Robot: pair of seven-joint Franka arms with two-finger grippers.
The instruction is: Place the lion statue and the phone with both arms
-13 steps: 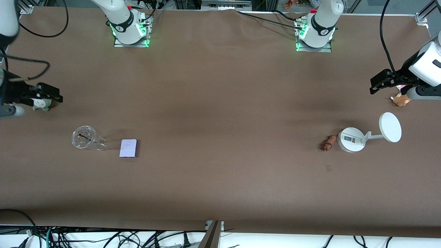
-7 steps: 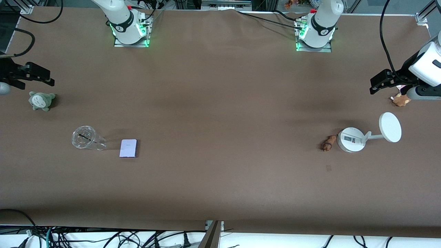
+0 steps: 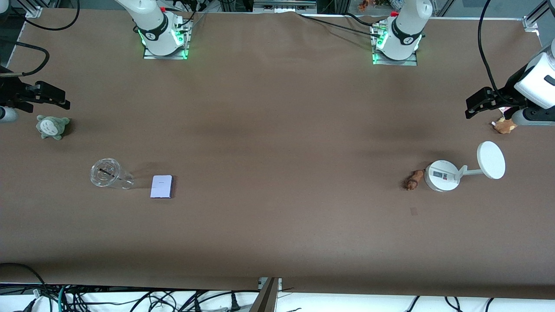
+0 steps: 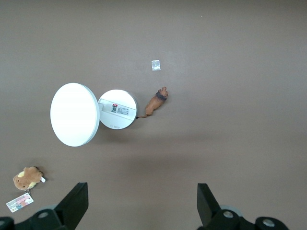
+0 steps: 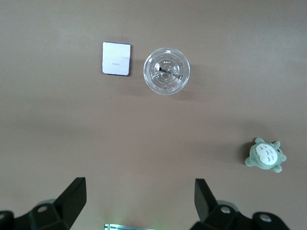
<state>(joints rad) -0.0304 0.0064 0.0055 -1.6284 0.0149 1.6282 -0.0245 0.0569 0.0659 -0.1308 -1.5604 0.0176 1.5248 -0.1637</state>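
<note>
The lion statue point(image 3: 413, 179), small and orange-brown with a dark head, lies on the table against the base of the white stand; it also shows in the left wrist view point(image 4: 155, 103). The phone point(image 3: 161, 186), a flat pale lavender rectangle, lies beside a clear cup; it also shows in the right wrist view point(image 5: 116, 58). My left gripper point(image 3: 476, 105) is open and empty, up over the left arm's end of the table point(image 4: 142, 201). My right gripper point(image 3: 53, 96) is open and empty, up over the right arm's end point(image 5: 139, 199).
A white stand point(image 3: 441, 175) with a round disc point(image 3: 491, 160) stands beside the lion. A brown-and-white plush point(image 3: 504, 125) lies under the left gripper. A clear cup point(image 3: 106, 173) lies by the phone. A grey-green plush point(image 3: 52, 126) sits near the right gripper.
The right gripper has lifted away from the grey-green plush, which now sits uncovered on the table. The left arm has not moved.
</note>
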